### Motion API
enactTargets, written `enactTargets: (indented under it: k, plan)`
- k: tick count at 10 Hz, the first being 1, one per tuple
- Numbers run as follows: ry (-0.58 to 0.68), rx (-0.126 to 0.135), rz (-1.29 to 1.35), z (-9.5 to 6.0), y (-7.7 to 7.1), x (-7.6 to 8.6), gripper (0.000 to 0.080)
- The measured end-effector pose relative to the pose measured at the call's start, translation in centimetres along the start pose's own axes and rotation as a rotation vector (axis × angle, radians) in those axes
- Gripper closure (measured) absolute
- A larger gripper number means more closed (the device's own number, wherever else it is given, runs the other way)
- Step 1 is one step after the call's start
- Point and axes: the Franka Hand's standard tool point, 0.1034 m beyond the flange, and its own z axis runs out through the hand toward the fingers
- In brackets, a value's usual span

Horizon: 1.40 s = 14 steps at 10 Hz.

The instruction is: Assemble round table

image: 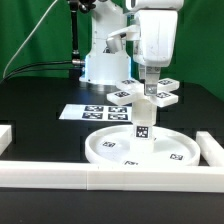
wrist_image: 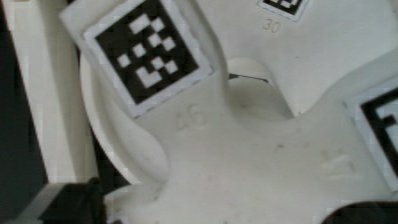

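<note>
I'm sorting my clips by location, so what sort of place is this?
Probably a robotics lab bench: a white robot arm mounted at a black table, a green backdrop curtain behind it, and a white round disc and marker board carrying black-and-white square tags.

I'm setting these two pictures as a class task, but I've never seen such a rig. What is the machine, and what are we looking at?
The machine is a white robot arm ending in a two-finger hand. One picture comes from a camera off the arm; the other from a camera on its wrist, showing only white plastic and black-and-white tags up close. On the black table lie a large rimmed round white plastic disc, a short thick white cylinder leg standing upright on it, a flat white cross-shaped piece on top of the leg, and a thin flat white marker board. The hand hangs open over the leg, visibly gripping nothing.
</note>
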Motion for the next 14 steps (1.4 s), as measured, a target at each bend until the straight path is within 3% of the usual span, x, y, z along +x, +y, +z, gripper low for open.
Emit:
enactTargets:
  k: [7,10,12,14]
  plan:
    - [0.002,-0.013,0.188,0.1,0.3,-0.3,0.0151]
    - [0.0,-0.052,0.123,-0.2,1.2,-1.7,0.0151]
    - [-0.004,-0.001,0.256,0.1,0.4,-1.2,0.0151]
    - [-0.01,0.025,0.304,0.2,0.1,-1.0,0.0151]
